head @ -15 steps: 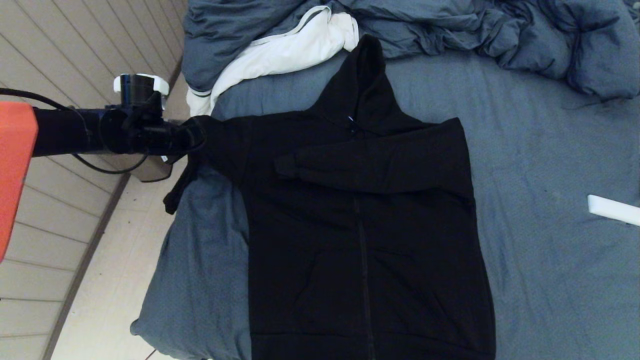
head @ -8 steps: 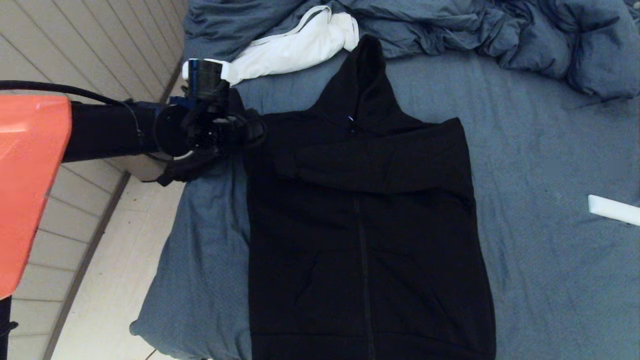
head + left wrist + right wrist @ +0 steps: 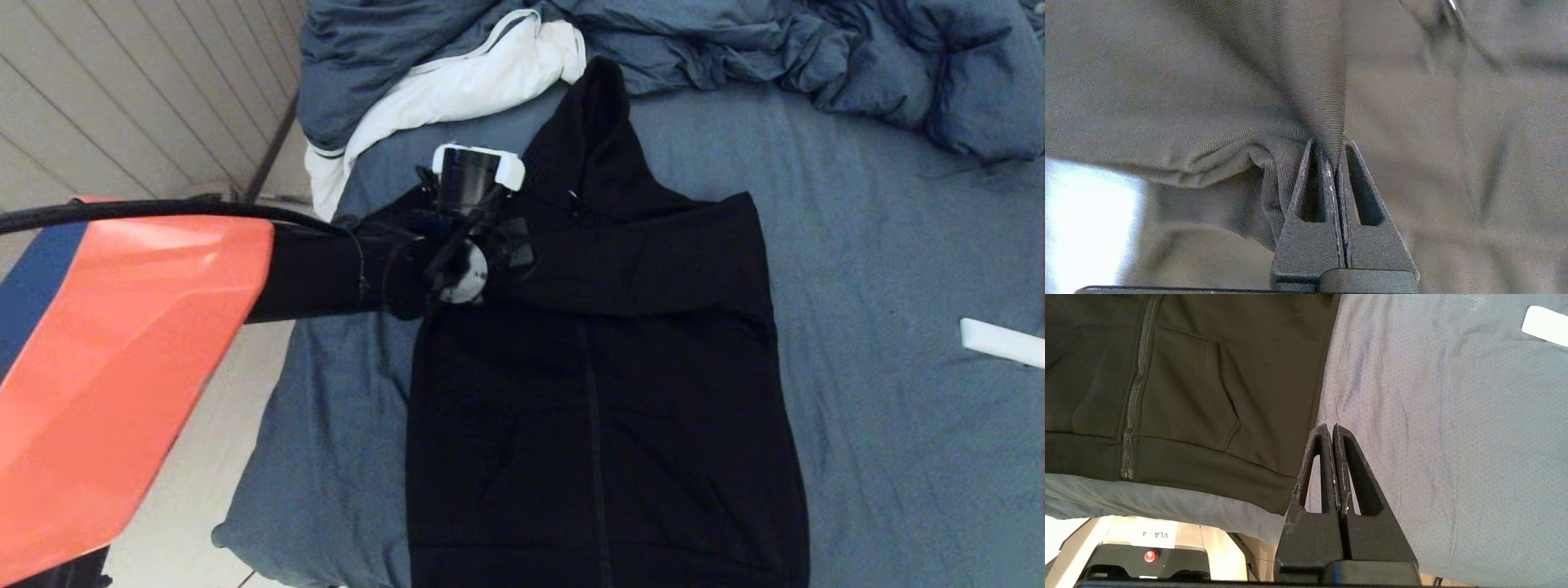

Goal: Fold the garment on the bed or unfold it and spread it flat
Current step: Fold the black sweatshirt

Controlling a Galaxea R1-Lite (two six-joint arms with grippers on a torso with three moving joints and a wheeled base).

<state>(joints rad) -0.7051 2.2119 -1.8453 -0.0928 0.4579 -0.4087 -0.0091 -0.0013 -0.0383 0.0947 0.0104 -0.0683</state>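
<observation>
Since a second ago my left arm has swung in from the bed's nine-o'clock edge toward the middle, dragging the near-side sleeve with it. The left gripper (image 3: 510, 249) now hangs over the chest of the garment (image 3: 604, 392), at about eleven o'clock from the zipper's midpoint, where earlier it was out past the shoulder with the cuff dangling off the mattress. In the left wrist view the fingers (image 3: 1327, 163) are clenched on a ridge of ribbed black cloth, so I read that as the sleeve in hand.

The hoodie lies face up near the centre of the bed (image 3: 898, 245), hood pointing to twelve o'clock, hem at six. The right-side sleeve is already folded across the chest. The left one is, I judge, partway over and not yet laid down. Still to do: set it flat, let go, then fold the body and the hood.

The right gripper (image 3: 1333, 469) is pinched together on nothing, parked low near the hem's corner at five o'clock. The duvet (image 3: 735, 41) sits bunched at twelve o'clock, unmoved.
</observation>
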